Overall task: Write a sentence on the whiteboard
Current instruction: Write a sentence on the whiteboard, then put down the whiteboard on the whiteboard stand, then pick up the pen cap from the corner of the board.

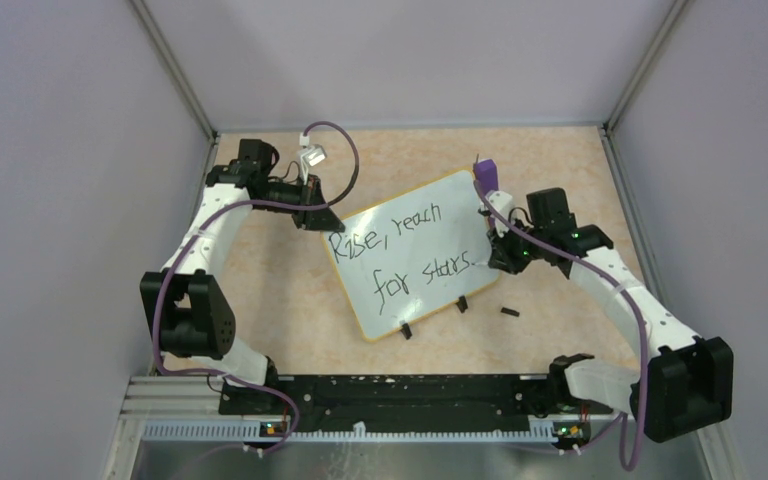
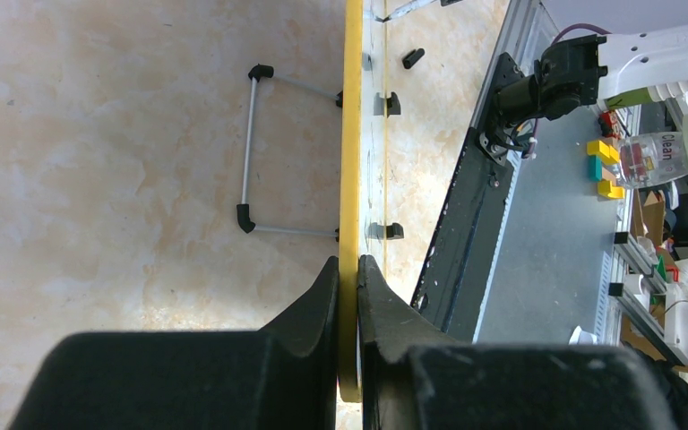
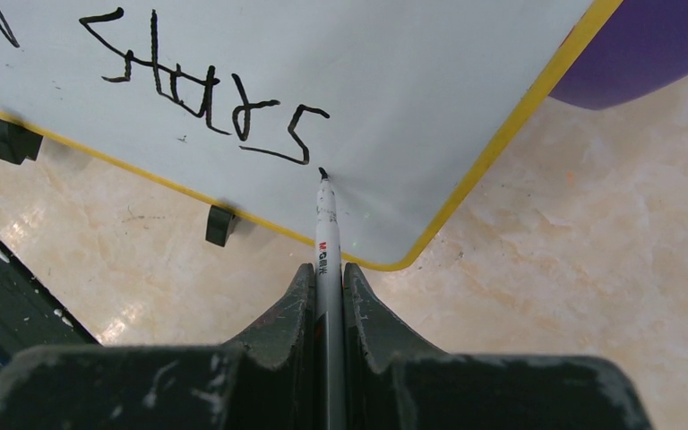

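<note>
The whiteboard [image 1: 415, 255] stands tilted on the table on two black clip feet. The sentence [image 1: 400, 255] reads "Rise, reach for stars." in two black lines. My left gripper [image 1: 318, 215] is shut on the board's upper left rim; in the left wrist view the yellow rim [image 2: 350, 161] runs edge-on between the jaws of that gripper [image 2: 349, 264]. My right gripper [image 3: 327, 270] is shut on the marker pen [image 3: 325, 233]. Its tip touches the board just after the word "stars" [image 3: 206, 90]. In the top view the right gripper [image 1: 500, 262] is at the board's right edge.
A purple wedge block [image 1: 487, 174] leans behind the board's top right corner; it also shows in the right wrist view [image 3: 645, 49]. A small black cap [image 1: 509, 312] lies on the table right of the board. A wire stand [image 2: 260, 148] props the board's back.
</note>
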Controlling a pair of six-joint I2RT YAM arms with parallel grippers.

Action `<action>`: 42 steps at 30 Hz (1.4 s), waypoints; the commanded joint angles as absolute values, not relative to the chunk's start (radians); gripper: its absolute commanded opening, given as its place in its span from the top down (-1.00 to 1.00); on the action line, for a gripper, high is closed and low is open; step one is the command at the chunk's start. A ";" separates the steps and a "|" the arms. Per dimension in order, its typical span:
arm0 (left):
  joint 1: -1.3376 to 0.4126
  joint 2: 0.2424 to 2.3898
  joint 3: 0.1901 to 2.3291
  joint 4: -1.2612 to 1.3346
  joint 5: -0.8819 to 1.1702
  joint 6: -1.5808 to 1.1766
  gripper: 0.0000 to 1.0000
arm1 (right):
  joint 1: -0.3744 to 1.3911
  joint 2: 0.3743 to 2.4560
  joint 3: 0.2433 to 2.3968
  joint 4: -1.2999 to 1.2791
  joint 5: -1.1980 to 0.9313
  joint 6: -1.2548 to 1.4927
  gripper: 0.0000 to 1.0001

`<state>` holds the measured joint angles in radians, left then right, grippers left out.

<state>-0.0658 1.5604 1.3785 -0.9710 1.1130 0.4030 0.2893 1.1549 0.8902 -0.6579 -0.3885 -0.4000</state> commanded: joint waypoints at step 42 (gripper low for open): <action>-0.336 1.570 1.861 -0.818 0.782 0.349 -0.58 | -0.277 1.170 1.086 -0.443 -1.091 -0.010 1.00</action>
